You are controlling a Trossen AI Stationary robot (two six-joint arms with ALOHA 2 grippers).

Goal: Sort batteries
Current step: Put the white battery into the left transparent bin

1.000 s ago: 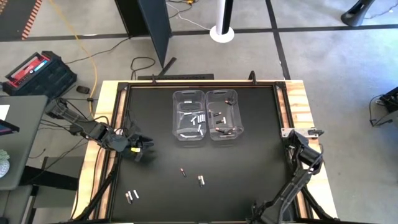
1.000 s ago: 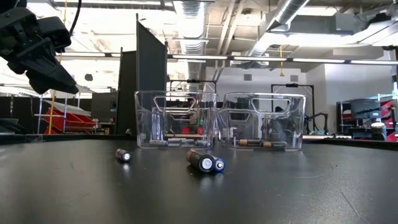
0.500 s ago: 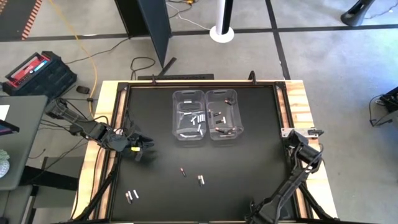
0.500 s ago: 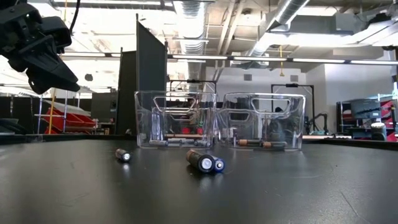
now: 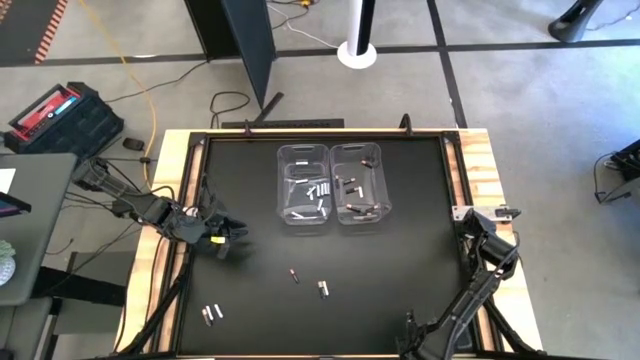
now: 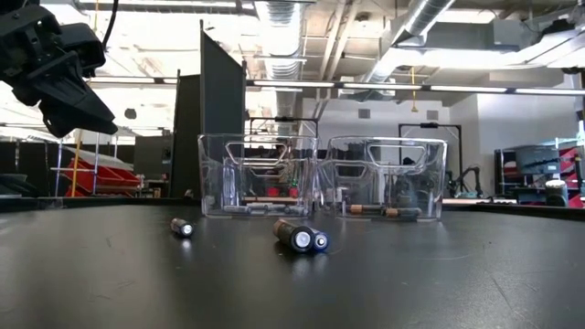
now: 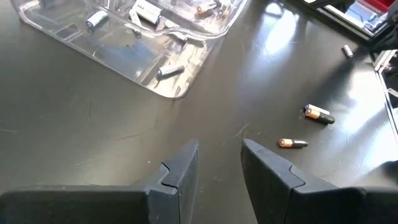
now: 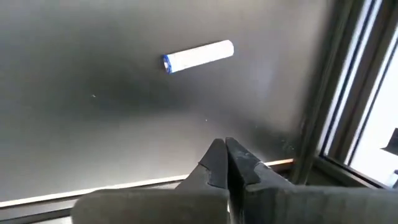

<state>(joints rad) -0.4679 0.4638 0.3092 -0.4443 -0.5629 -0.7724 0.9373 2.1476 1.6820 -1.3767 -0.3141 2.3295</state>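
I have the black table (image 5: 400, 250) filling the middle of the overhead frame, with two clear bins (image 5: 331, 184) side by side at upper centre, the left one holding silvery batteries (image 5: 318, 191) and the right one darker ones. My left gripper (image 5: 232, 236) sits at the left edge of the overhead frame, hanging above the tabletop (high in the upper left corner of the low view), its fingers (image 7: 184, 171) spread with nothing between them. My right gripper (image 8: 225, 155) is low at the right edge of the overhead frame, fingers pressed together and empty, with one white battery (image 8: 198, 56) lying just ahead of it. Loose cells remain below centre: a copper-toned pair (image 5: 308, 283) and three more (image 5: 211, 314) at lower left.
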